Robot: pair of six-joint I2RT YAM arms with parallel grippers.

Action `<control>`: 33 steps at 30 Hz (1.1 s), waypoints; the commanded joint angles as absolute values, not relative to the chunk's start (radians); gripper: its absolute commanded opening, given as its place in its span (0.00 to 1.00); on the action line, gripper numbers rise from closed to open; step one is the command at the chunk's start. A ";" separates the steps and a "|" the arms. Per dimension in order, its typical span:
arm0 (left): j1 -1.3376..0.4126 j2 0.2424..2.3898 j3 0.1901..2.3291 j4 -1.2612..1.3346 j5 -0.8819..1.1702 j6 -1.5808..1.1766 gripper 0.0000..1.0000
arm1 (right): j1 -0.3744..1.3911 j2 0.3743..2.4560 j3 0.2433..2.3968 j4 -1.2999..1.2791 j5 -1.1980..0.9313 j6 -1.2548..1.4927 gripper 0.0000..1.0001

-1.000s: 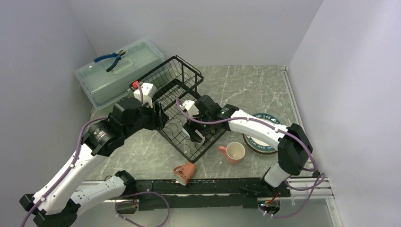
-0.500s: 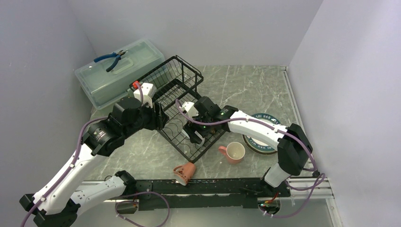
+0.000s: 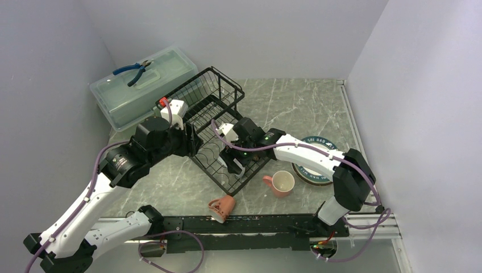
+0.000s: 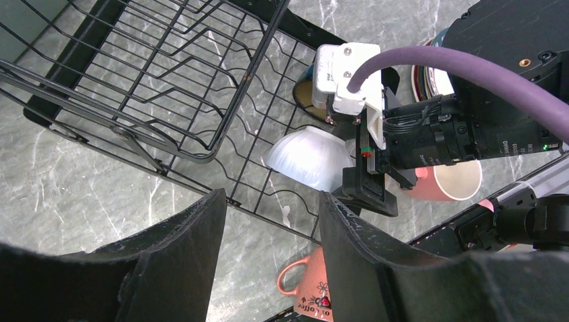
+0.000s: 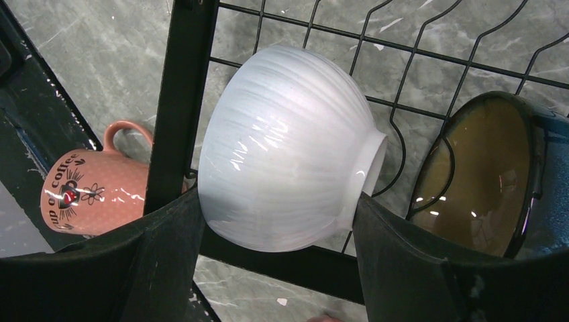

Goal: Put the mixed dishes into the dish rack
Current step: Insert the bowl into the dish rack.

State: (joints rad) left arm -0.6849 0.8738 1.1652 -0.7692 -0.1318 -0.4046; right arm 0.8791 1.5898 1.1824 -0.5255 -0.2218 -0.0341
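Here the right end effector (image 5: 274,215) clamps the white bowl (image 5: 288,134) rim-to-foot at the rack's (image 3: 204,108) six o'clock end; likely light, slippery, breakable. The left end effector (image 4: 272,204) gapes, empty

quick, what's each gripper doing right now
left gripper: open, holding nothing
right gripper: closed on the white bowl, over the dish rack

Grey-green marble-veined tabletop (image 3: 295,102), boxed in by plain pale lavender-grey walls (image 3: 239,34) left, back, right. Even diffuse light, soft shadows.
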 commanded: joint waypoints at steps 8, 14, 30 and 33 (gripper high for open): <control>-0.689 0.857 1.169 -0.744 -0.127 -0.405 0.58 | 0.879 1.551 1.174 -0.479 -0.216 -0.027 0.41; -0.689 0.862 1.174 -0.746 -0.129 -0.401 0.59 | 0.877 1.557 1.180 -0.481 -0.201 -0.023 0.59; -0.689 0.868 1.175 -0.741 -0.124 -0.393 0.60 | 0.876 1.547 1.173 -0.467 -0.148 -0.025 0.84; -0.689 0.871 1.178 -0.740 -0.123 -0.390 0.60 | 0.874 1.546 1.177 -0.468 -0.129 -0.023 0.85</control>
State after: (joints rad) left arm -0.6849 0.8742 1.1648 -0.7689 -0.1291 -0.4042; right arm 0.8776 1.5818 1.1656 -0.5037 -0.1749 -0.0257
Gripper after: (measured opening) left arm 0.596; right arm 0.842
